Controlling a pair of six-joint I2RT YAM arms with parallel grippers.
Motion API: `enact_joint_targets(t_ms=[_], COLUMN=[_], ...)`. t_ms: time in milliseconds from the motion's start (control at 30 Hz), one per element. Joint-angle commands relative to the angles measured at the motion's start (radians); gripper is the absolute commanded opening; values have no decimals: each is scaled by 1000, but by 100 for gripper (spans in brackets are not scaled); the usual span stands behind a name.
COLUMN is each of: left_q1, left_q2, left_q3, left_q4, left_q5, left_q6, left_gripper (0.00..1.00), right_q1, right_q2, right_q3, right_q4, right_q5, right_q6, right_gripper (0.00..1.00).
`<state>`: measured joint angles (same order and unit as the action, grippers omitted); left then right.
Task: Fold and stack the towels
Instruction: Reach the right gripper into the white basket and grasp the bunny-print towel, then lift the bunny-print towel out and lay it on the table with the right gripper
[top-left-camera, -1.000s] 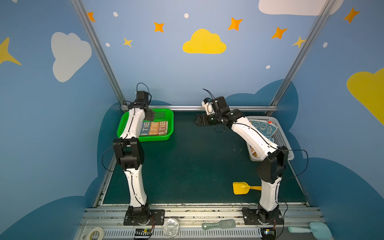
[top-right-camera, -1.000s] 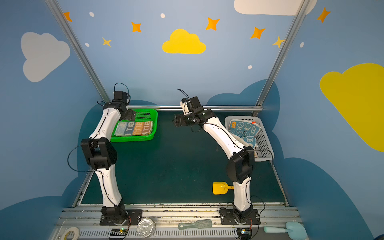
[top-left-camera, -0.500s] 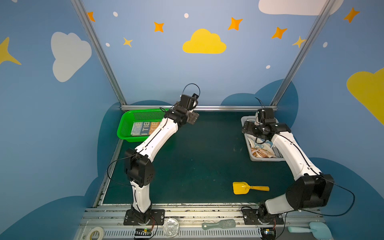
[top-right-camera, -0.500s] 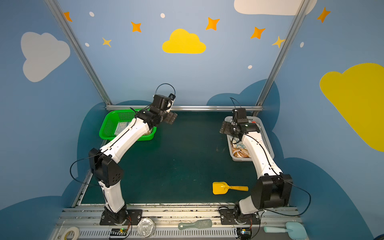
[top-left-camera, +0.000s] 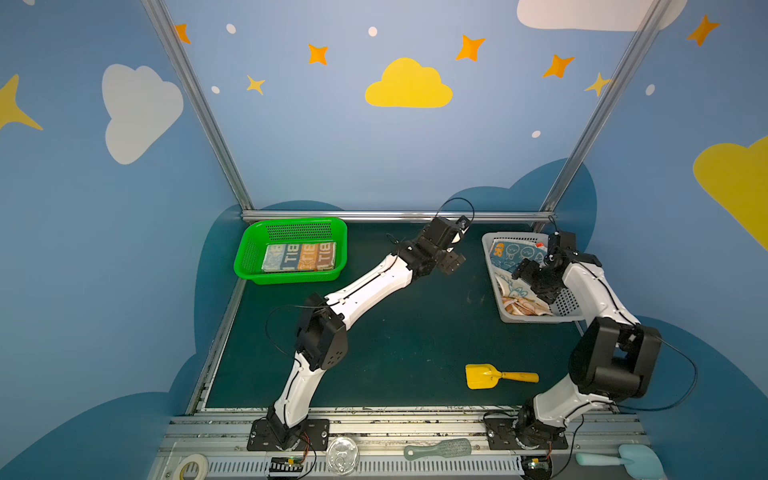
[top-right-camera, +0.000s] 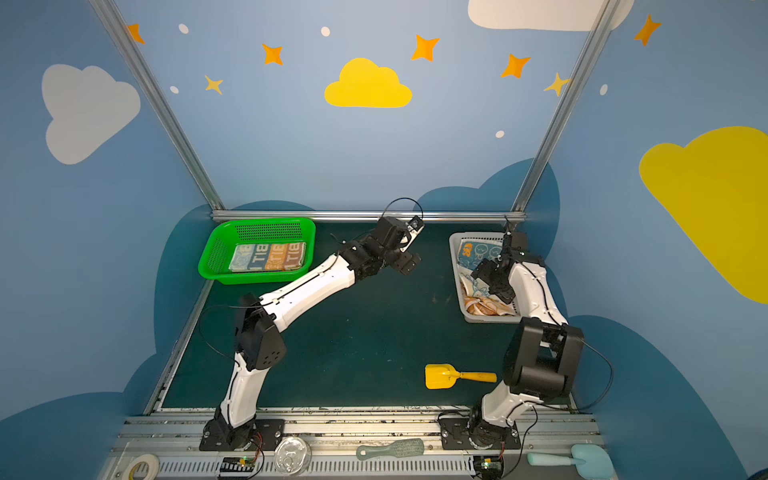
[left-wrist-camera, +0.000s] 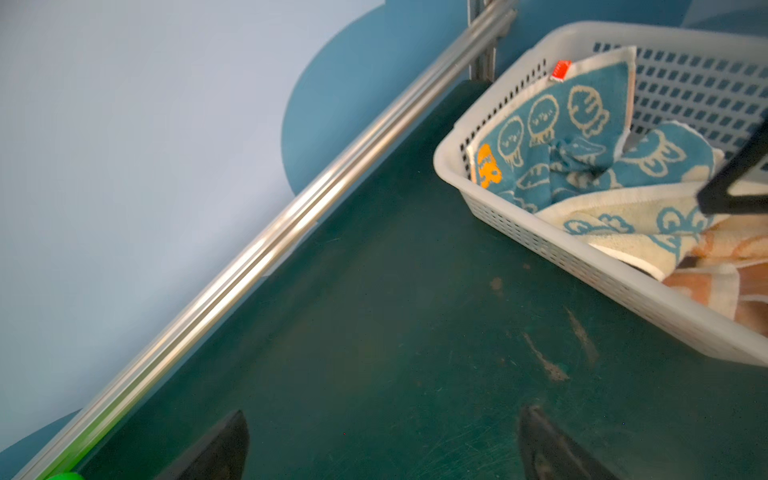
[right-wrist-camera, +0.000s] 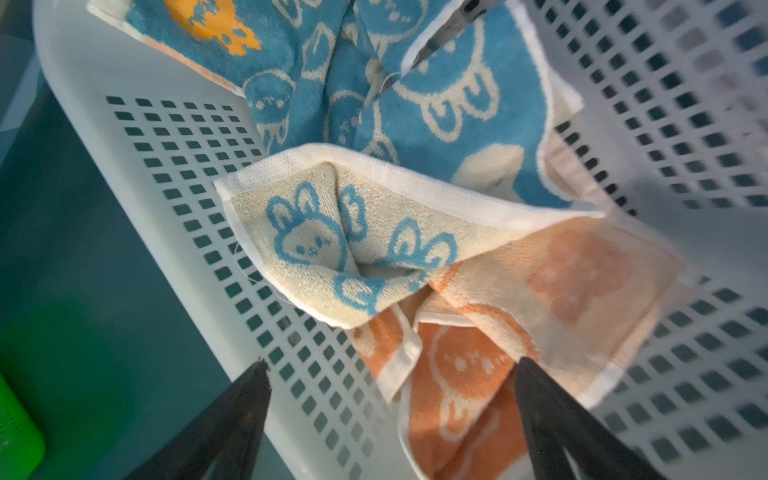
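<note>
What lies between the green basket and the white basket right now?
Only the left gripper, open, with its arm, above bare dark mat; both top views show it.

Sky-blue back wall (top-left-camera: 332, 145) straight ahead, a yellow cloud (top-left-camera: 408, 84) painted dead centre, orange stars (top-left-camera: 318, 54) scattered beside it. On the left wall, a white cloud (top-left-camera: 139, 110); on the right wall, another yellow shape (top-left-camera: 735, 178). Darker blue cloud shapes (top-left-camera: 573, 187) run along the base of the walls. Two aluminium posts (top-left-camera: 202, 112) lean up from the back corners, joined by a horizontal rail (top-left-camera: 395, 216). Below it all lies the dark green desk (top-left-camera: 415, 340), scuffed and lightly scratched, and a slotted metal strip (top-left-camera: 395, 424) lines the near edge. The light is soft and even.
</note>
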<state>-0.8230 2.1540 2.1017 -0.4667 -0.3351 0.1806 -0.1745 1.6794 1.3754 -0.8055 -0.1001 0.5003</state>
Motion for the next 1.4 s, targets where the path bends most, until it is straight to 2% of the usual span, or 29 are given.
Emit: enact_joint_targets(t_ms=[0, 267, 400, 533, 600, 733, 800, 967, 1167, 1267, 1367], left_q1=[-23, -46, -46, -46, -45, -46, -46, -48, -46, -44, -28], left_q2=[21, 72, 100, 112, 101, 78, 67, 60, 42, -1, -87], left_q3=[55, 111, 119, 148, 144, 120, 110, 144, 188, 170, 84], left_q4=[-1, -5, 27, -17, -45, -80, -90, -122, -177, -196, -180], left_q5=[16, 16, -81, -96, -52, 26, 64, 91, 89, 56, 18], left_q6=[26, 29, 21, 27, 26, 4, -3, -34, -44, -48, -87], left_gripper=[100, 99, 100, 100, 100, 100, 100, 100, 100, 100, 100], right_q1=[-32, -24, -14, -9, -9, -6, -6, -2, 32, 75, 150], right_q2=[109, 213, 245, 266, 273, 270, 259, 172, 82, 65, 70], right_q3=[75, 87, 89, 93, 99, 112, 126, 164, 295, 386, 503], right_q4=[-103, -49, -32, -17, -17, -21, -36, -85, -190, -236, -287], right_q5=[-168, -226, -229, -227, -223, -214, -216, -210, -214, -223, -208], right_q6=[9, 26, 33, 40, 43, 44, 43, 42, 36, 35, 18], right_gripper=[87, 74, 62, 46, 37, 8, 2, 0, 0, 0, 0])
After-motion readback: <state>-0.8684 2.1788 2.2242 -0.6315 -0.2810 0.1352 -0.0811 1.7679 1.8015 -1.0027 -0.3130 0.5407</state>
